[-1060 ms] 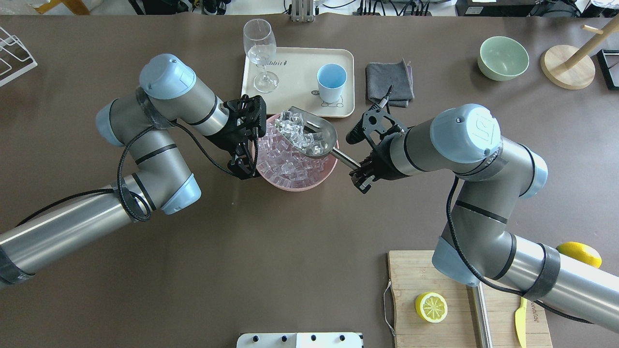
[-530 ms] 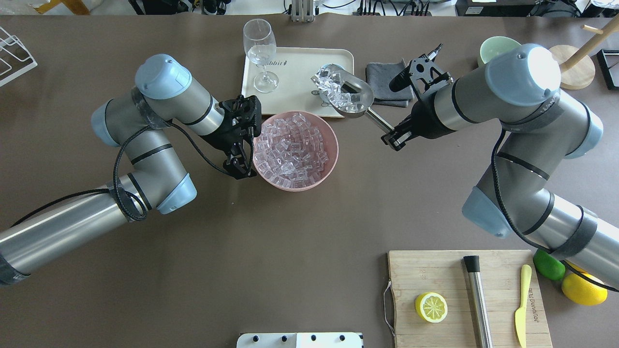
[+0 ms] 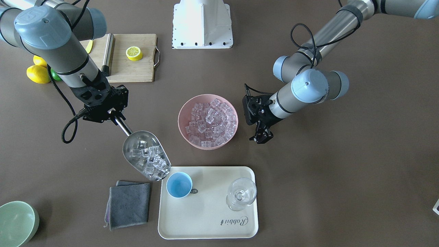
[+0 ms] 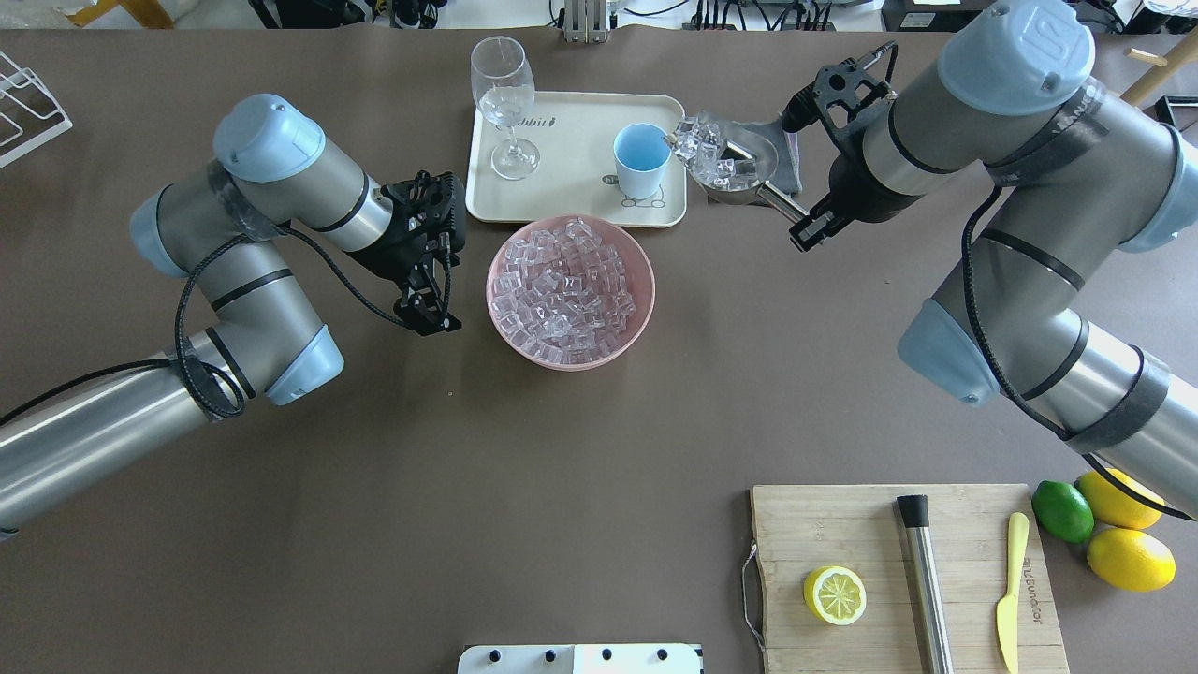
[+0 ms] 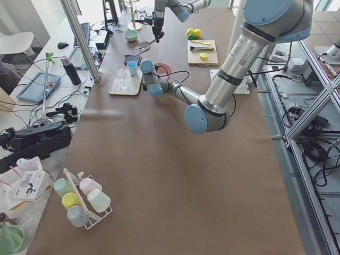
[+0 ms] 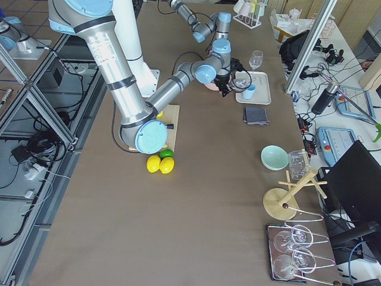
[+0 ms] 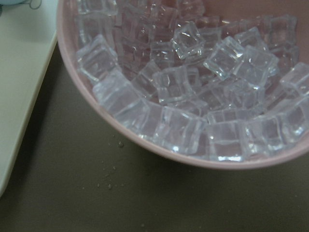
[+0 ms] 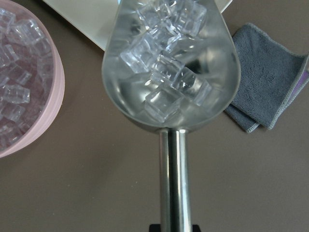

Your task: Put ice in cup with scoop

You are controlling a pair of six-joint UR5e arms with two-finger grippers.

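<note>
Right end effector [image 3: 112,116] is clenched on the handle end of the scoop [image 3: 145,158]. The scoop is in the air, trough loaded with ice [image 8: 166,67], cubes piled toward the tip. The tip sits just beside the rim of the cup [image 3: 179,184], on the side facing the grey cloth [image 3: 128,204]. Can't tell if tip and rim touch.

The cup stands upright on the tray [image 3: 209,219], near the tray's corner, and its inside shows plain blue. A stemmed glass [image 3: 241,193] is on the same tray, well apart from the cup.

Left end effector [image 3: 262,137] is released, fingers spread with nothing between them. It's low over the surface [image 3: 325,171], near the pink bowl [image 3: 181,120] but clear of it. The bowl is heaped with more ice.
</note>
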